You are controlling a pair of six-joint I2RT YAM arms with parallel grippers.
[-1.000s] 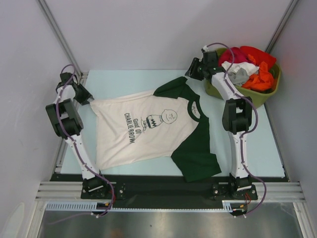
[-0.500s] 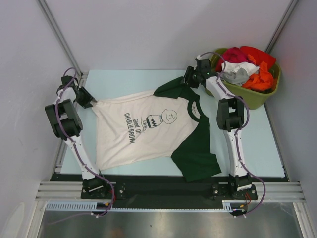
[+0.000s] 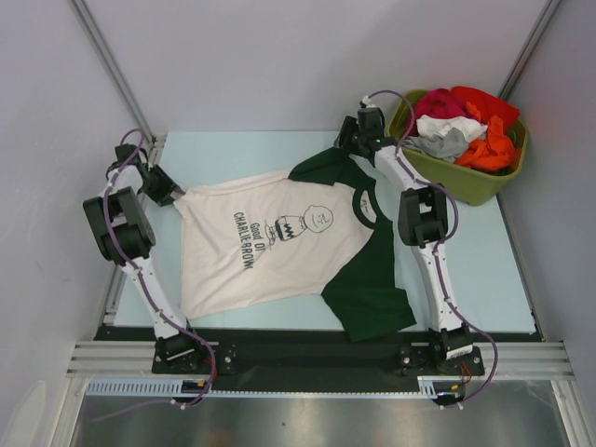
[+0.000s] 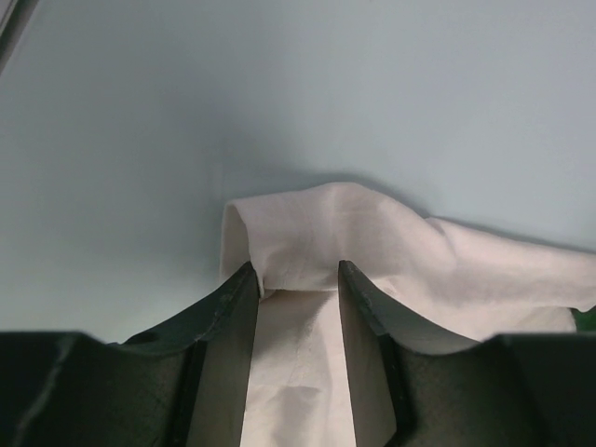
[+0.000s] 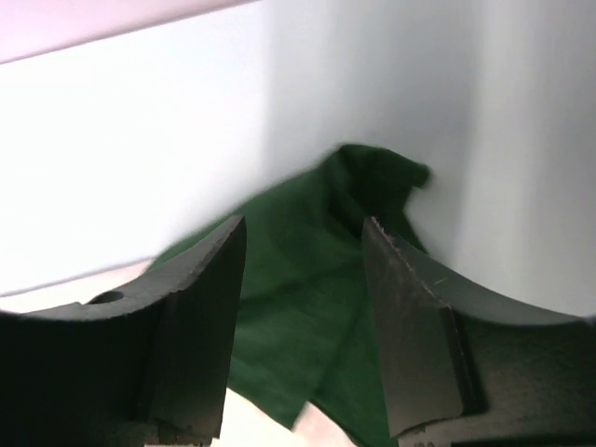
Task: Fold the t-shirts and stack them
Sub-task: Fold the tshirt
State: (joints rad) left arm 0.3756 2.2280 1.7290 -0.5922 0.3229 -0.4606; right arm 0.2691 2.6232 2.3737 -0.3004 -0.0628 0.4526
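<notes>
I've got the L gripper (image 4: 296, 279) at the shirt's (image 3: 279, 242) cream hem corner, jaws part open around the cloth, prob to hold it taut. R gripper (image 5: 303, 242) hangs over the far green sleeve, jaws apart, nothing held. Shirt lies flat mid-table (image 3: 233, 149), unfolded, print up, sleeves green.

A bunched cream-white cotton t-shirt corner (image 4: 307, 242) lies on the pale blue bench (image 4: 307, 84), loose between the left end effector's (image 4: 296, 279) dark fingers (image 4: 233, 298).
</notes>
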